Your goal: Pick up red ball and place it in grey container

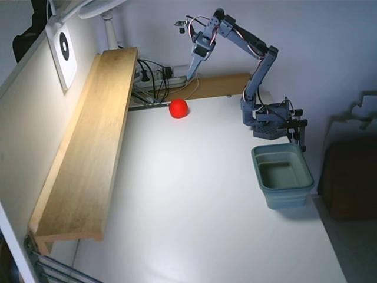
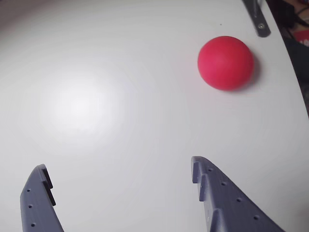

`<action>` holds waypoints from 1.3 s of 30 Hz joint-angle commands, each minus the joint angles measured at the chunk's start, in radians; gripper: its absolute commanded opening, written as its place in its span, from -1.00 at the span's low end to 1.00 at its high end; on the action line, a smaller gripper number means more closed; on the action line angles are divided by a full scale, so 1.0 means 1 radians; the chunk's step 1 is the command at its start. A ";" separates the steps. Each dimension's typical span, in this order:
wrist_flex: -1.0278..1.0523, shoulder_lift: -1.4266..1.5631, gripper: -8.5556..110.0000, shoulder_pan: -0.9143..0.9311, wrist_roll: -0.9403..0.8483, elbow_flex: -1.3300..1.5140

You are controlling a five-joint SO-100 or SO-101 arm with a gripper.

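Observation:
The red ball (image 1: 178,108) lies on the white table near its far edge. In the wrist view the ball (image 2: 225,63) is at the upper right, ahead of the fingers and apart from them. My gripper (image 1: 191,73) hangs in the air above and slightly right of the ball, pointing down. In the wrist view the gripper (image 2: 119,166) is open and empty, with bare table between its jaws. The grey container (image 1: 283,154), a grey-blue tub, stands empty at the table's right edge, just in front of the arm's base.
A long wooden shelf (image 1: 88,141) runs along the left side. Cables and a power strip (image 1: 154,76) lie behind the ball, next to a wooden board (image 1: 221,86). A metal bracket (image 2: 258,21) shows near the ball in the wrist view.

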 commanded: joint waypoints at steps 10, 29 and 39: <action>0.006 0.029 -0.21 0.209 0.003 0.014; 0.006 -0.029 -0.21 0.234 0.003 -0.007; -0.044 -0.183 -0.21 0.234 0.003 -0.087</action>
